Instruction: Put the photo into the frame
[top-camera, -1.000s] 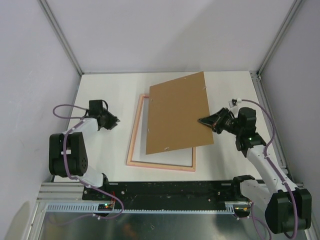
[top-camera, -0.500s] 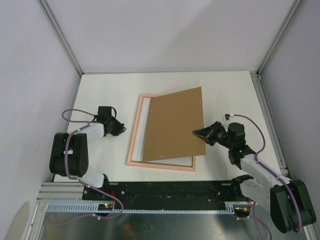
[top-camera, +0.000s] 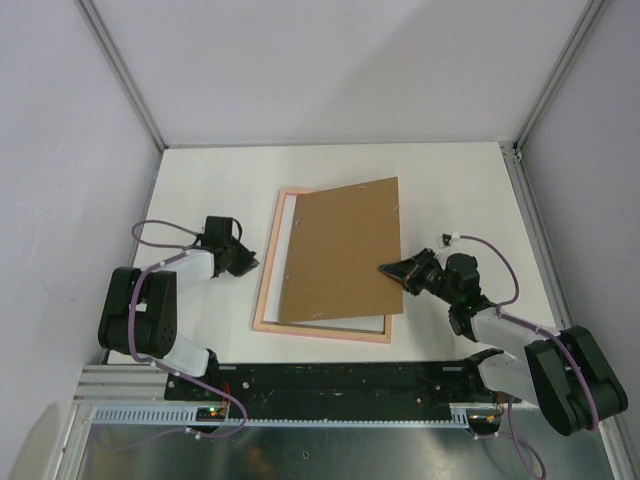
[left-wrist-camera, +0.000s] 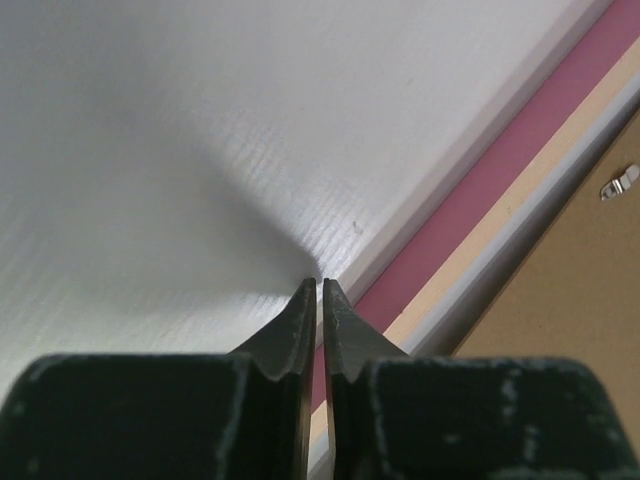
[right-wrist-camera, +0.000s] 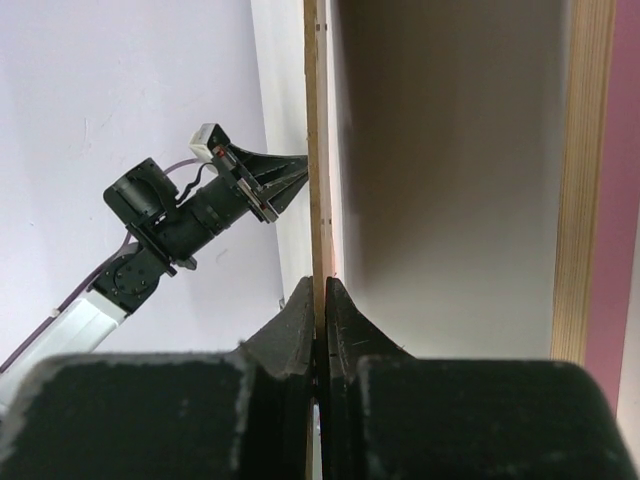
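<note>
One tilted board (top-camera: 340, 250) is hanging in the right pincer (top-camera: 386, 269), risking landing crooked on the frame (top-camera: 265, 285); left pincer (top-camera: 254, 263) is idling closed, empty.

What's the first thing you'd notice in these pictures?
A big flat brown rectangular board lies crooked over the thin pale pink rectangular frame in the middle of the white table. The right tool pinches the board's right edge, and the left tool, shut, sits beside the frame's left rail.
</note>
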